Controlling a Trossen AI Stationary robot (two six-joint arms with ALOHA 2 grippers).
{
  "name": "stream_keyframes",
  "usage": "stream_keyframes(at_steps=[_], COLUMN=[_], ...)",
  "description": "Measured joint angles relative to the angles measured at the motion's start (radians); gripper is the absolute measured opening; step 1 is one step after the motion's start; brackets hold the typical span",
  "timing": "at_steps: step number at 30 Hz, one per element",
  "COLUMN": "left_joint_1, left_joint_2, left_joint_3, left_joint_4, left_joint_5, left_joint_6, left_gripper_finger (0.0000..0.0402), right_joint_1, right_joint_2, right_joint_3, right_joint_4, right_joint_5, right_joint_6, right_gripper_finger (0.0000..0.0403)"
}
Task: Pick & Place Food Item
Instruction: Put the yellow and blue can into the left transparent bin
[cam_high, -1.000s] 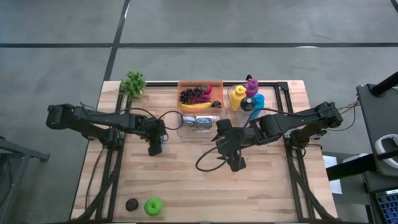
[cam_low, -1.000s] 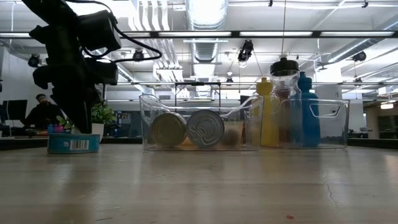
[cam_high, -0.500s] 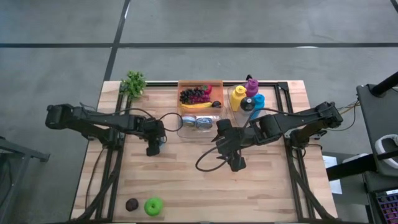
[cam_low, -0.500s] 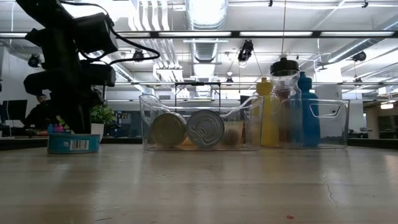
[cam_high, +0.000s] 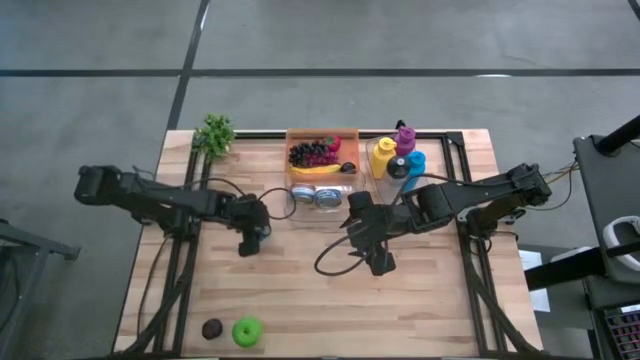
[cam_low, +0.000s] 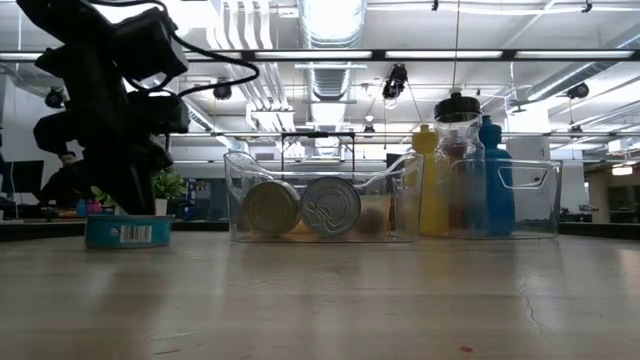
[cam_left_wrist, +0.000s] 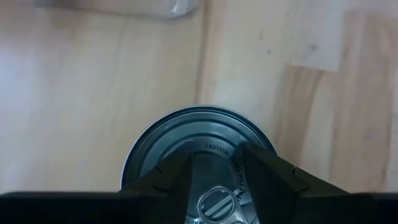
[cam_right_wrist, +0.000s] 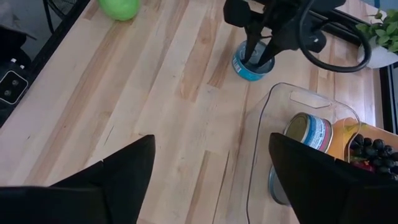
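Left wrist view: the left gripper (cam_left_wrist: 214, 180) is over a blue tuna can (cam_left_wrist: 198, 155), fingers on its lid inside the rim, on the table just beside the clear bin (cam_right_wrist: 298, 109). Likely mid-grasp; lifting comes next. The right gripper (cam_right_wrist: 208, 171) waits agape nearby.

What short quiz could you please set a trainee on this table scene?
1. True or false: the green fruit lies inside the clear bin.
2. Which thing sits directly under the left claw? A: a teal can. B: a banana. C: a bottle.
3. How many cans lie in the clear bin?

Key: 1 false; 2 A; 3 two.
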Motion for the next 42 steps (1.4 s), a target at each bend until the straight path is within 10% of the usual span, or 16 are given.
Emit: stream_keyframes(at_steps=[42], left_joint_1=[-0.274], left_joint_2=[0.525], left_joint_3=[0.411], left_joint_4=[0.249], left_joint_5=[0.008], left_joint_6=[0.08], left_gripper_finger=[0.0153], right_joint_1=[0.0], right_joint_2=[0.0], right_joint_3=[0.0], right_joint_4=[-0.003], right_joint_5=[-0.001], right_joint_6=[0.008], right_gripper_finger=[0.0323])
